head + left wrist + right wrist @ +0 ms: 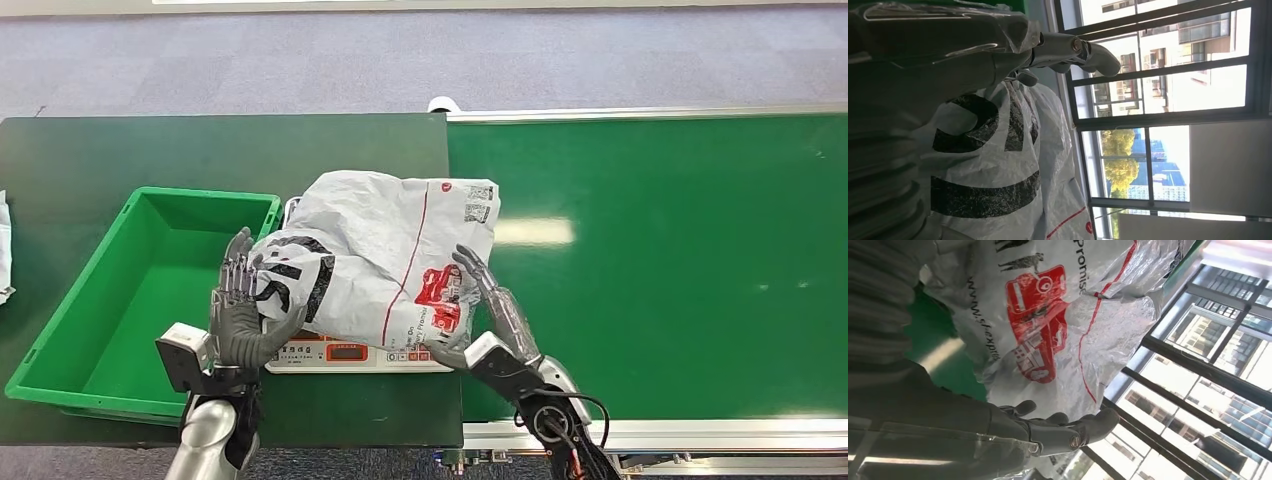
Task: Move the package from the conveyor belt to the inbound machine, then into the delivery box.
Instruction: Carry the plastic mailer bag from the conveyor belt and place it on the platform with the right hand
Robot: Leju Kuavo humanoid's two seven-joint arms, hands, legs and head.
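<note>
The package (380, 250), a crumpled white plastic bag with black and red print, lies on the inbound machine (350, 353), a white scale with a small display on its front. My left hand (240, 305) stands upright with straight fingers, its palm against the bag's left, black-printed side. My right hand (485, 300) is moving at the bag's lower right corner by the red print, fingers stretched out. Neither hand curls around the bag. The left wrist view shows the package (988, 165) beside my left hand (923, 60). In the right wrist view the package (1048, 315) lies next to my right hand (948, 425).
The green delivery box (200, 192) stands empty just left of the scale on the dark table. The green conveyor belt (650, 250) runs off to the right, bare. A white object (3, 250) lies at the table's far left edge.
</note>
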